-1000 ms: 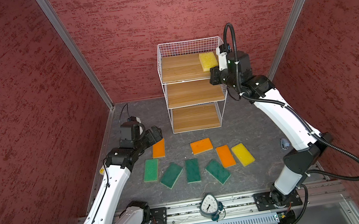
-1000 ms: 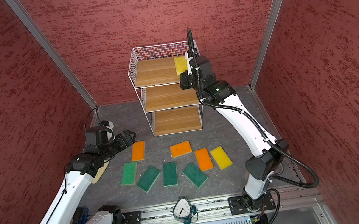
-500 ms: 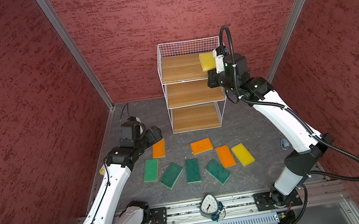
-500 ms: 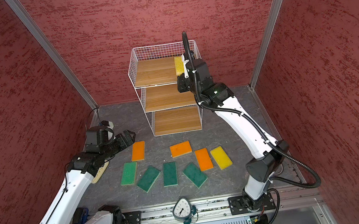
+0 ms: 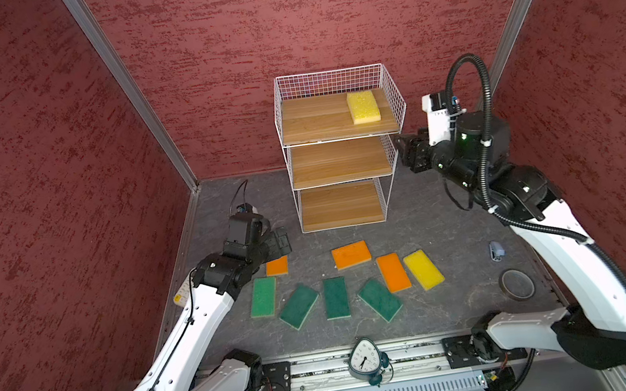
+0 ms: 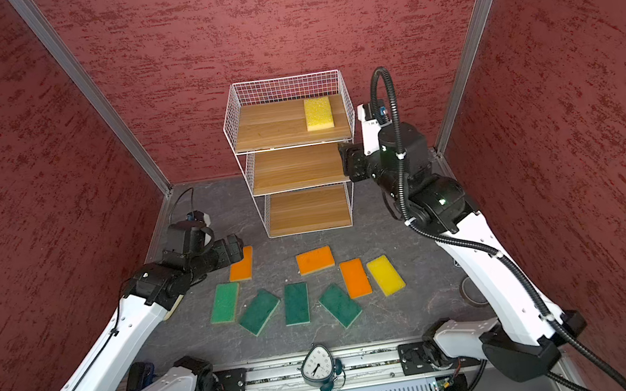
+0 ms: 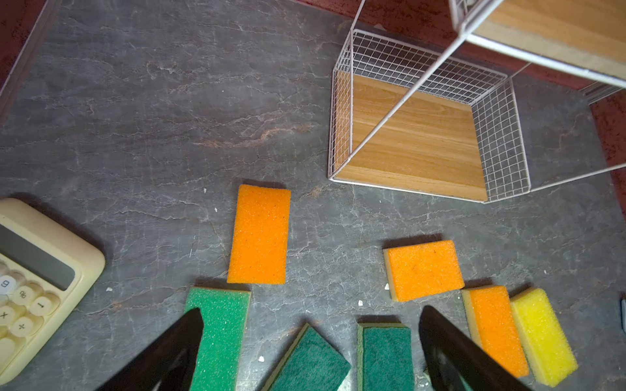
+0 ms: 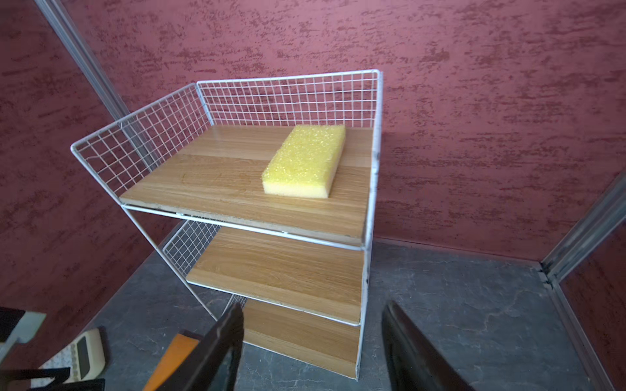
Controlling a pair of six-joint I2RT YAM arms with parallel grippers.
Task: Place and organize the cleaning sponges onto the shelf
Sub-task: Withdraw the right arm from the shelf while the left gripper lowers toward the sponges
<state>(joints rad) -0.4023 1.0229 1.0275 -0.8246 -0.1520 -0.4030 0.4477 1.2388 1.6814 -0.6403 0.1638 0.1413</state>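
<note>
The shelf (image 5: 317, 122) (image 6: 271, 127) stands at the back in both top views. One yellow sponge (image 5: 363, 106) (image 8: 305, 160) lies flat on the right of its top board. My right gripper (image 5: 405, 151) (image 8: 314, 306) is open and empty beside the shelf's right side, clear of that sponge. On the table lie three orange sponges (image 5: 351, 254), a yellow one (image 5: 423, 269) and several green ones (image 5: 336, 297). My left gripper (image 5: 280, 241) (image 7: 311, 310) hangs open and empty above the leftmost orange sponge (image 7: 260, 235), which it partly hides in a top view.
A cream calculator (image 7: 37, 277) lies at the table's left edge under my left arm. A clock (image 5: 365, 361) stands at the front rail. A tape roll (image 5: 517, 284) and a small grey-blue object (image 5: 496, 251) sit at the right. Red walls close three sides.
My right gripper has opened, left the yellow sponge on the top board and drawn back to the right from the shelf. The left arm has hardly moved.
</note>
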